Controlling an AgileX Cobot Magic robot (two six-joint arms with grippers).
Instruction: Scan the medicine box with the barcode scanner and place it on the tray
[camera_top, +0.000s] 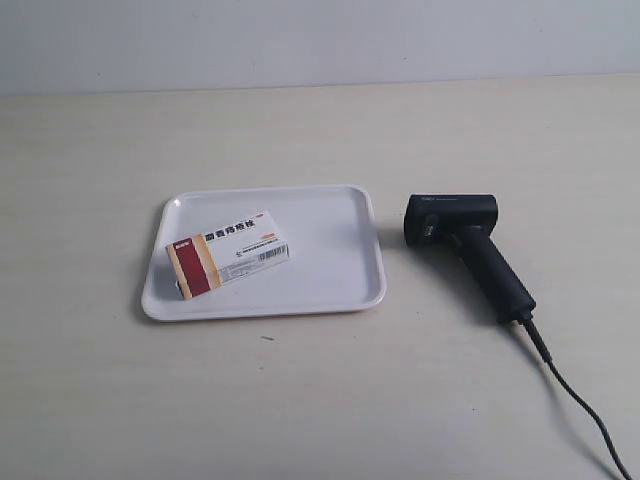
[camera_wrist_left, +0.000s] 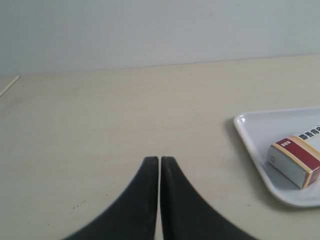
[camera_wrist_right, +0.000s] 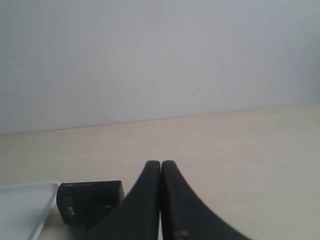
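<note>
The medicine box (camera_top: 228, 253), white with a dark red and tan band, lies flat inside the white tray (camera_top: 330, 283). The left wrist view shows the box (camera_wrist_left: 297, 159) and the tray's corner (camera_wrist_left: 247, 127) off to one side. The black barcode scanner (camera_top: 468, 246) lies on the table beside the tray, handle towards the front, cable (camera_top: 575, 400) trailing off. Its head (camera_wrist_right: 90, 201) shows partly behind my right gripper. My left gripper (camera_wrist_left: 160, 160) is shut with nothing in it. My right gripper (camera_wrist_right: 160, 163) is shut and empty too. Neither arm appears in the exterior view.
A pale wood-grain table (camera_top: 320, 400) runs back to a plain white wall (camera_top: 320, 40). A thin pale line (camera_wrist_left: 9, 86) marks the tabletop at the far side in the left wrist view.
</note>
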